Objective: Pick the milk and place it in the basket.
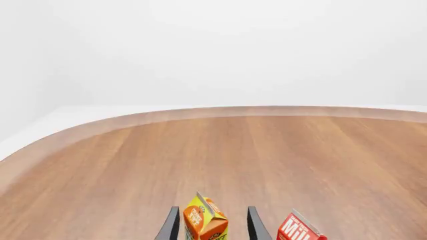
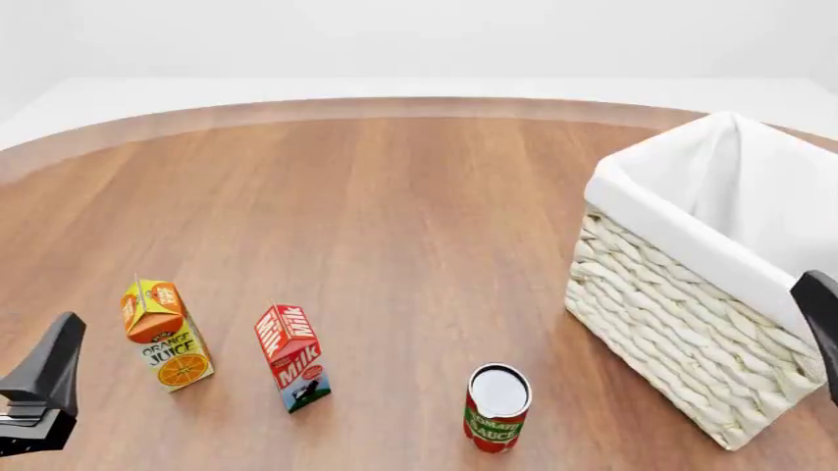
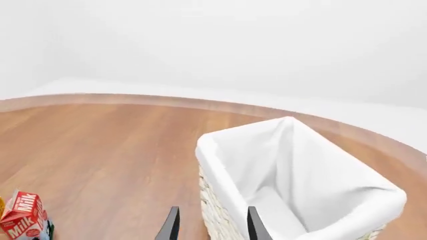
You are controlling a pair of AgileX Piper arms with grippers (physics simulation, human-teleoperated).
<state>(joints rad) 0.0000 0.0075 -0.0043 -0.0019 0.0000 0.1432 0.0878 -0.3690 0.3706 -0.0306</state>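
The milk (image 2: 292, 358) is a small red carton with a blue-and-white base, standing upright on the wooden table at front left; it also shows in both wrist views (image 1: 299, 229) (image 3: 23, 216). The basket (image 2: 707, 285), pale wicker with white lining, stands at the right (image 3: 300, 185). My left gripper (image 1: 213, 211) is open and holds nothing; its finger (image 2: 50, 368) shows at the front left corner, left of the milk. My right gripper (image 3: 212, 212) is open and holds nothing, low beside the basket's near side, its finger (image 2: 822, 314) at the right edge.
An orange juice carton (image 2: 164, 336) stands left of the milk and appears between the left fingers, beyond them (image 1: 205, 221). A tomato sauce can (image 2: 497, 407) stands between the milk and the basket. The table's curved far edge (image 2: 392, 103) meets a white floor.
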